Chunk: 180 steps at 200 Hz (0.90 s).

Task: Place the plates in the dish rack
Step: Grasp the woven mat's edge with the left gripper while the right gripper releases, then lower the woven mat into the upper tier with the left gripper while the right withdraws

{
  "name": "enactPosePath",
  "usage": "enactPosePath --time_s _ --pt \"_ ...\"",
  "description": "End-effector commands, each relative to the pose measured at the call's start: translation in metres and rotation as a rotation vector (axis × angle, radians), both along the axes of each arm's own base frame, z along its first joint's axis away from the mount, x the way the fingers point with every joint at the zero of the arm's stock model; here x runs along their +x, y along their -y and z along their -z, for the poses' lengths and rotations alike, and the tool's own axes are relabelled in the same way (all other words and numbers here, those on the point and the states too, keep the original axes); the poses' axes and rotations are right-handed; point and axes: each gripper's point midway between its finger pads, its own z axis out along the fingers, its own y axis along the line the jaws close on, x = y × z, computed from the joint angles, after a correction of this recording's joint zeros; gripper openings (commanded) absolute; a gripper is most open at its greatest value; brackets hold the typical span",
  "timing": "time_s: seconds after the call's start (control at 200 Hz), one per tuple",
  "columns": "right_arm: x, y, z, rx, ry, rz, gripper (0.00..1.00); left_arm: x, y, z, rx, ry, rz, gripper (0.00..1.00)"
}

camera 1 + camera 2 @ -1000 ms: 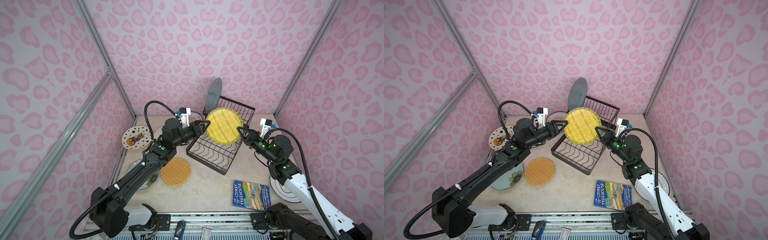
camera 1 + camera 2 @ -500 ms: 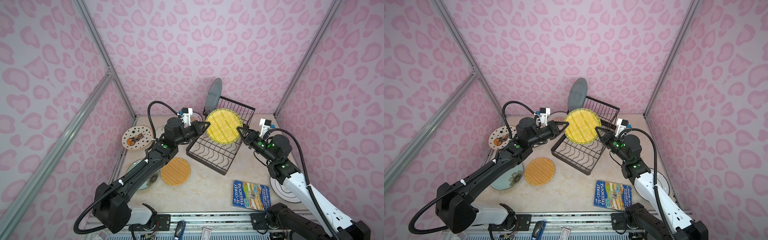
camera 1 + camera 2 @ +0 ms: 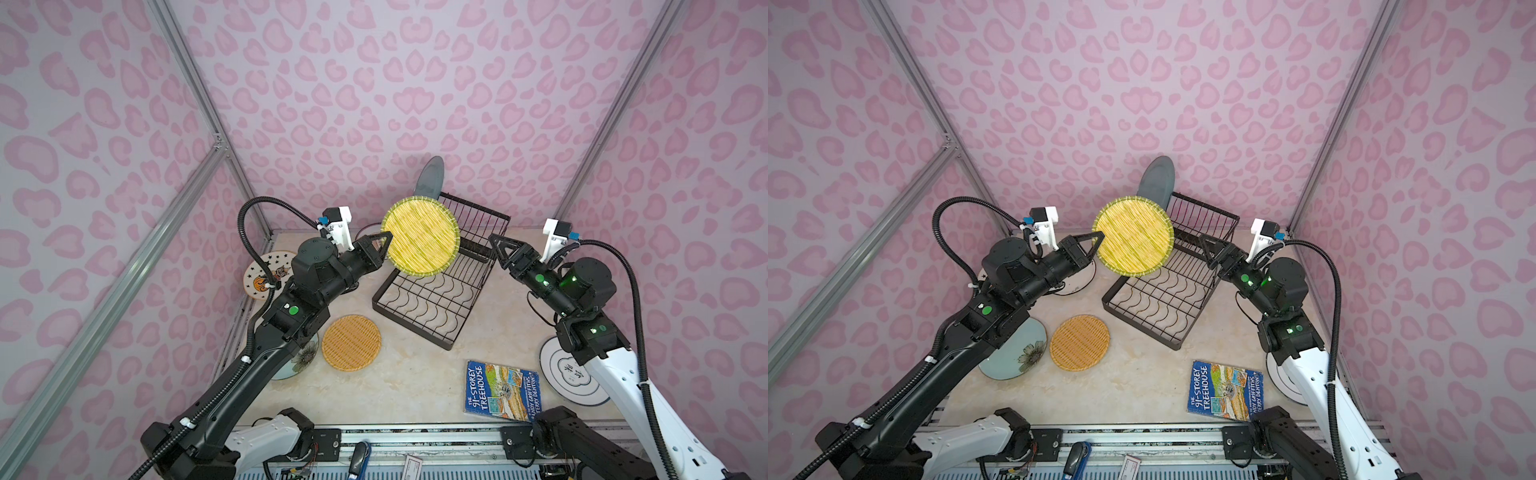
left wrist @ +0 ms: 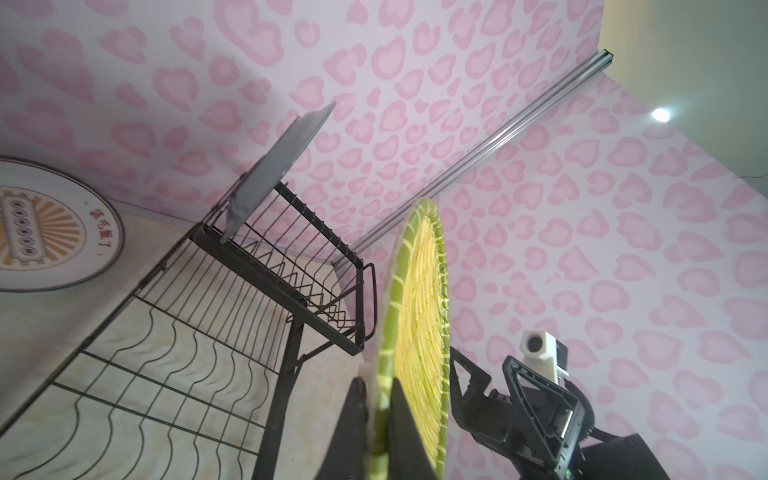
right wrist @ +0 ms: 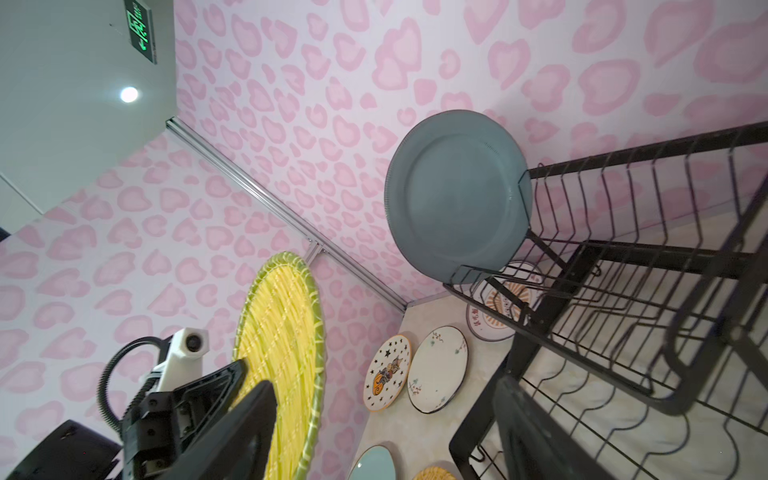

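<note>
dish rack w/ teal-grey plate, upright

yellow woven plate green-rimmed; black wire rack

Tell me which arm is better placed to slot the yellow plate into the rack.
Left: the left gripper is shut on the yellow plate, held on edge over the dish rack; the right gripper is open, off it.

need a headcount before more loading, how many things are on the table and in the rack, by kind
woven plates: 2, yellow and orange
white plates: 4, star, sprig, sunburst, ring
grey plate: 1
green plate: 1
rack: 1
book: 1
total: 10
</note>
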Motion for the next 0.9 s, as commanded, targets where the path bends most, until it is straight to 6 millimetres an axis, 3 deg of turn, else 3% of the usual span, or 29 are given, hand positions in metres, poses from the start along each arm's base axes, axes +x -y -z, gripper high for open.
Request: enactPosePath --time_s 0.0,0.025,0.04,0.105,0.34,0.66,0.895 --pt "0.004 0.005 0.025 -0.100 -0.048 0.032 0.89 0.004 -0.013 -0.017 0.125 0.093 -0.107 0.04" --pt "0.004 0.005 0.029 -0.110 -0.055 0.036 0.91 0.006 -0.013 -0.015 0.157 0.098 -0.120 0.04" --pt "0.004 0.006 0.031 -0.115 -0.058 0.037 0.92 0.005 -0.013 -0.027 0.157 0.123 -0.128 0.04" --pt "0.003 0.008 0.039 -0.139 -0.070 0.046 0.97 0.007 -0.008 -0.039 0.219 0.170 -0.154 0.04" --pt "-0.008 0.018 0.051 -0.226 -0.078 0.078 0.97 0.032 0.024 -0.066 0.450 0.337 -0.230 0.04" --pt "-0.020 0.015 0.077 -0.244 -0.121 0.039 0.98 0.088 0.069 -0.061 0.705 0.488 -0.305 0.04" --pt "-0.027 0.010 0.089 -0.230 -0.141 0.004 0.98 0.113 0.093 -0.060 0.829 0.623 -0.331 0.04"
